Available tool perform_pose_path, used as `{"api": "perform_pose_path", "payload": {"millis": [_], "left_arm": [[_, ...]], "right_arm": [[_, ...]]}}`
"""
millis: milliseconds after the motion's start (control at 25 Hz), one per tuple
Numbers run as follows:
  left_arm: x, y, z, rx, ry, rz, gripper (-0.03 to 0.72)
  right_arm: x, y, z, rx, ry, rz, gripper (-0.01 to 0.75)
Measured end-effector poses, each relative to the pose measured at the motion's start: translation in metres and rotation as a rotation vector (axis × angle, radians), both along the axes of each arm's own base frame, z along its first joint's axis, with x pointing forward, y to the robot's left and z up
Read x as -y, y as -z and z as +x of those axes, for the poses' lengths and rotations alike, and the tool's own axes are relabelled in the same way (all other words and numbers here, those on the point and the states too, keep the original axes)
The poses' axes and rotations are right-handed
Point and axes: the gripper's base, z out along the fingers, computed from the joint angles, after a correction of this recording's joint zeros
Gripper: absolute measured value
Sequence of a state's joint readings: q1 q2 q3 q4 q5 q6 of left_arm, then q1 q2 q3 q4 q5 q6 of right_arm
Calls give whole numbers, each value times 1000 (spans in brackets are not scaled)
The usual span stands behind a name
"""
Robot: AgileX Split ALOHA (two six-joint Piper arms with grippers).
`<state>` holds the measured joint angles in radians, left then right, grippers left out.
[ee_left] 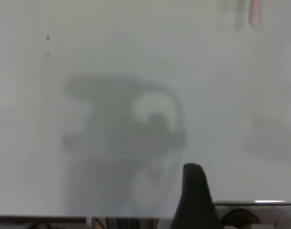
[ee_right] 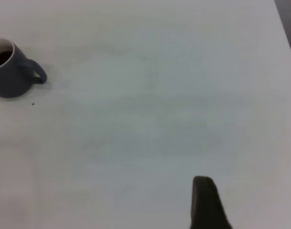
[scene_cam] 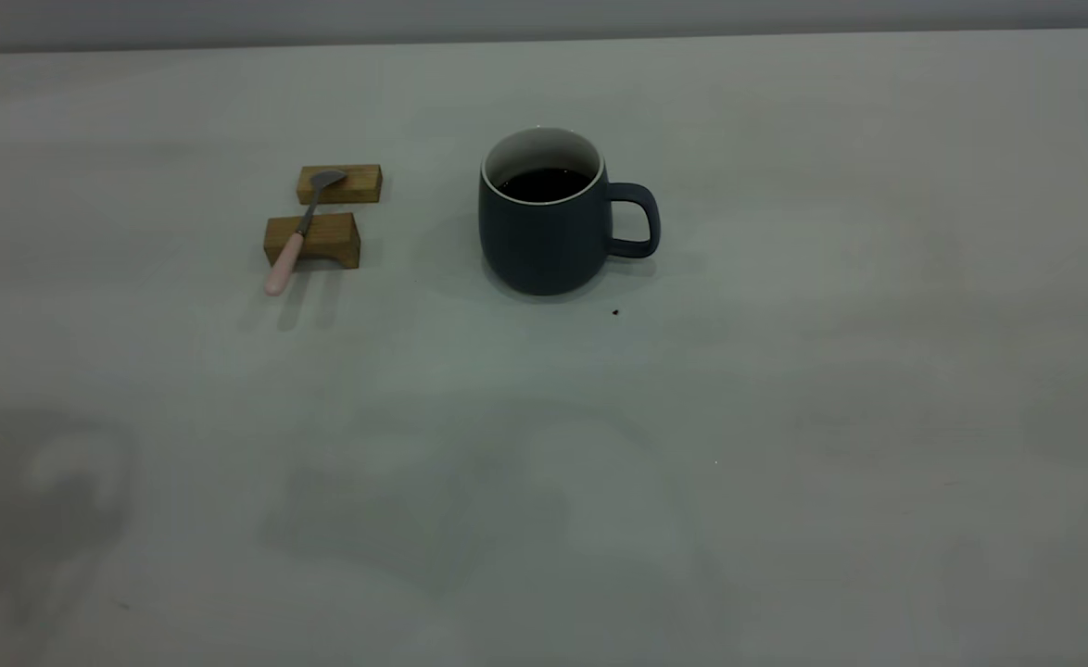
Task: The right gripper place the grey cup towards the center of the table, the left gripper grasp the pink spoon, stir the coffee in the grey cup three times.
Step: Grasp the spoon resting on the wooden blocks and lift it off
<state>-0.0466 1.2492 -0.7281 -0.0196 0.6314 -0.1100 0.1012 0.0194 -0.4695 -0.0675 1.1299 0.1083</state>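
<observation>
So the cup's been moved: squat blue-grey cup (scene_cam: pixel 544 232) sits near the centre; left gripper must reach the pink spoon. Can't tell either gripper's jaws.

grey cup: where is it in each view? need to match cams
Exterior: cup just above centre, handle toward the right arm's side.
Left wrist: not in it.
Right wrist: cup at the left edge, partly cut off.
Shared landmark: dark speck on the table below the handle.

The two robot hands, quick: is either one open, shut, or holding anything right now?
Left hand: only one dark finger shows, above the bare table; open or shut cannot be told.
Right hand: the same; the grey cup stands far off.
</observation>
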Motion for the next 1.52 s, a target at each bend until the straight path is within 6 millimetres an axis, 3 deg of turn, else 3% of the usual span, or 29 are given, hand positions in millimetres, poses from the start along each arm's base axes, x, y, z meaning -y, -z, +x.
{"api": "perform_pose_path", "payload": {"millis": [240,680,880,1200,1280,1400,1520], "left_arm": [[6,41,64,-70,-18,-7,588],[61,141,154,-188,64,0,587],[79,177,177,-223,92,8,587],[84,220,186,-289,75,17,580],[87,224,187,-292,81,18,552],[90,222,190,-286,79,14,445],[92,218,195,-283,55,-1,235]], "right_arm": [[0,0,0,0,0,0,493],[0,0,0,1,0,0,493],[0,0,0,1,1,1,493],[0,0,0,1,1,1,493],[0,0,0,1,1,1,493],[0,0,0,1,1,2,493],[0,0,0,1,1,2,493]]}}
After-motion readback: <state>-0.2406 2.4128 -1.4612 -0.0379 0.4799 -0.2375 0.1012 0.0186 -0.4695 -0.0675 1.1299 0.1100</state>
